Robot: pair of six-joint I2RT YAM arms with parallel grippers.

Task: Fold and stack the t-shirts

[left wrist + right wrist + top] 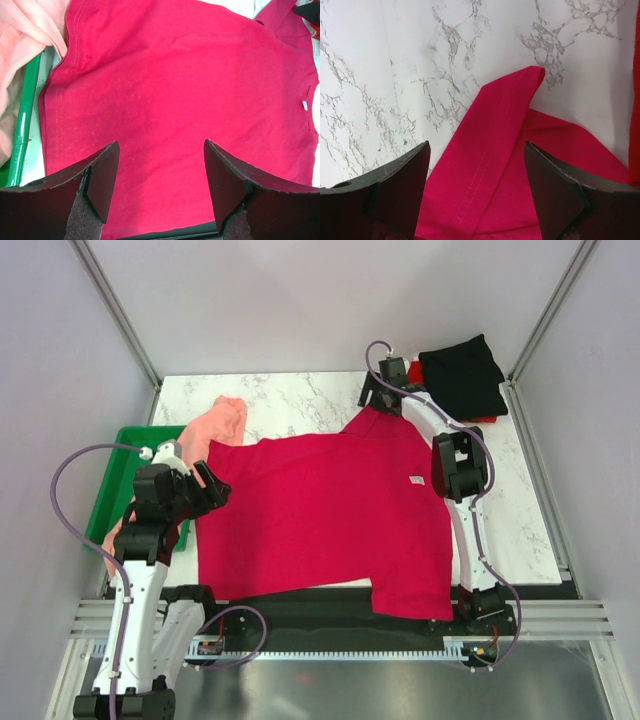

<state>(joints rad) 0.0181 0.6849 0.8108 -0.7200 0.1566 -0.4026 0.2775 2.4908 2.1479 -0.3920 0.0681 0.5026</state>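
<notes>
Spreading step, I judge: the crimson cloth t-shirt point(320, 520) lies flat on the white marbled table point(290, 400), beneath the left jaws, wide and empty. Also wide and empty, the right jaws straddle its curled sleeve point(490, 150); next, pinch and unfold it.

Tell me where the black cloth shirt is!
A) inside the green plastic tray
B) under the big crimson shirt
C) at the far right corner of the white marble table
C: the black cloth shirt lies at the white marble table's far right corner, far from the green plastic tray.
</notes>
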